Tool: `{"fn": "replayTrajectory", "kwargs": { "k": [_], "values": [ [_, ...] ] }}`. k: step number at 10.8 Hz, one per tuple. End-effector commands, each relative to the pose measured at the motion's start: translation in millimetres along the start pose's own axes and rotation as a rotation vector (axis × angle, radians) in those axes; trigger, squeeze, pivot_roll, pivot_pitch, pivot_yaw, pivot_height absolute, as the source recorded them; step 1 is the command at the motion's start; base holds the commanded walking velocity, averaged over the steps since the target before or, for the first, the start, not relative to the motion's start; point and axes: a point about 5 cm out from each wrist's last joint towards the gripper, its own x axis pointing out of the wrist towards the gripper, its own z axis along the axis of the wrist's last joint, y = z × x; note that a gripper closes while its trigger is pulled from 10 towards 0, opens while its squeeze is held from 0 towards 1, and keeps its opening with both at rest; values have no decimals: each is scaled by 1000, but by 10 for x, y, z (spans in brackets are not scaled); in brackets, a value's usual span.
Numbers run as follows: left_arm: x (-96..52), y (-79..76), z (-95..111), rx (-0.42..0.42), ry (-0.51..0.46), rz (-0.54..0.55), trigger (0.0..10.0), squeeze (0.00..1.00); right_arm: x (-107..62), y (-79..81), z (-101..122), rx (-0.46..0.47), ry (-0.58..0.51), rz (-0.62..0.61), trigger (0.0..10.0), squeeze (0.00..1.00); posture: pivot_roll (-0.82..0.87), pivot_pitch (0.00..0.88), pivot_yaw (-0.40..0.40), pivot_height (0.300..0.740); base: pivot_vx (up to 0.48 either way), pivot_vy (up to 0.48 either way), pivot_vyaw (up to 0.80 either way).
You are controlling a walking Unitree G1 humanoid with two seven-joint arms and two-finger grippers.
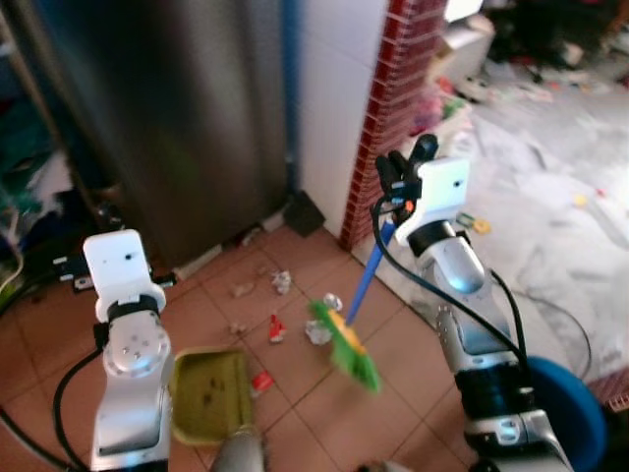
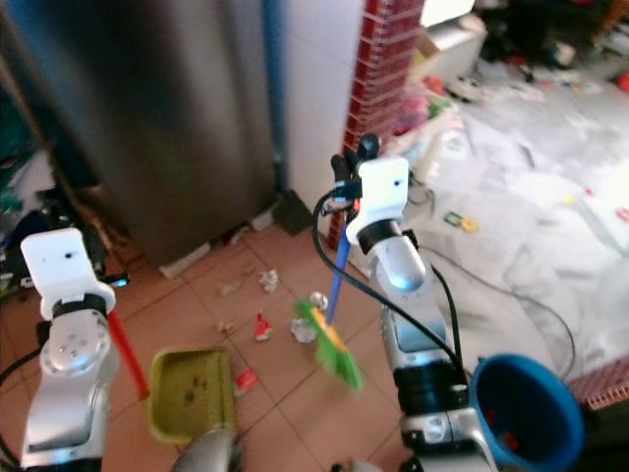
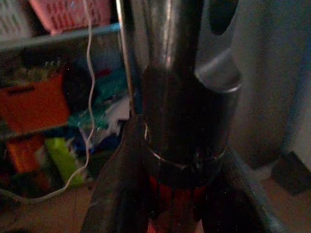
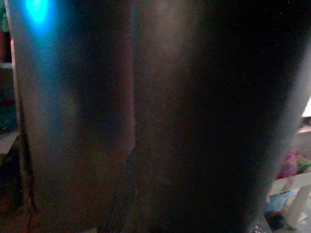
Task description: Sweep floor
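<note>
Domestic premises, kitchen or utility corner of a lived-in home. A tall steel-fronted refrigerator (image 1: 167,118) stands on a terracotta tiled floor (image 1: 295,403), beside a white tiled wall (image 1: 334,88) and a red brick pillar (image 1: 393,98). Shelving (image 3: 53,36) carries a pink basket (image 3: 68,12) and orange crates (image 3: 34,104). Beyond the pillar, a pale marble floor (image 1: 550,226) is strewn with household clutter (image 1: 531,59). Scraps of litter (image 1: 280,305) lie on the tiles.

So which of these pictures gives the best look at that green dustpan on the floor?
The right eye view: the green dustpan lies whole on the tiles, with its red handle rising toward the left gripper. The left eye view has the pan partly behind the left arm. The left wrist view is dark, with just a bit of red handle.
</note>
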Motion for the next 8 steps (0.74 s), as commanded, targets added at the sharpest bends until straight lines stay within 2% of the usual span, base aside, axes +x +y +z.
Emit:
{"fn": "replayTrajectory", "kwargs": {
  "k": [1,2,4,6,7,8],
  "values": [
    [10,-5,107,-17,-58,-4,10000,0,22,-16,147,-11,-66,-12,10000,0,5,71,-40,740,0,0,0],
    [22,-22,87,-26,-60,-32,10000,0,54,3,225,-23,-92,-13,10000,0,-2,71,-39,740,0,0,0],
    [147,-109,30,-39,-66,-72,10000,0,108,-47,337,-31,-130,-39,10000,0,-11,74,-45,740,0,0,0],
    [246,-266,-7,-44,-82,-115,10000,0,157,-136,396,-62,-144,-71,10000,0,-31,77,-55,740,0,0,0],
    [331,-402,-64,-22,-79,-122,10000,0,187,-207,434,-93,-148,-86,10000,0,-61,83,-65,740,0,0,0],
    [386,-461,-115,-7,-68,-106,10000,0,190,-252,432,-123,-143,-96,10000,0,-71,82,-65,740,0,0,0]
  ]
}}
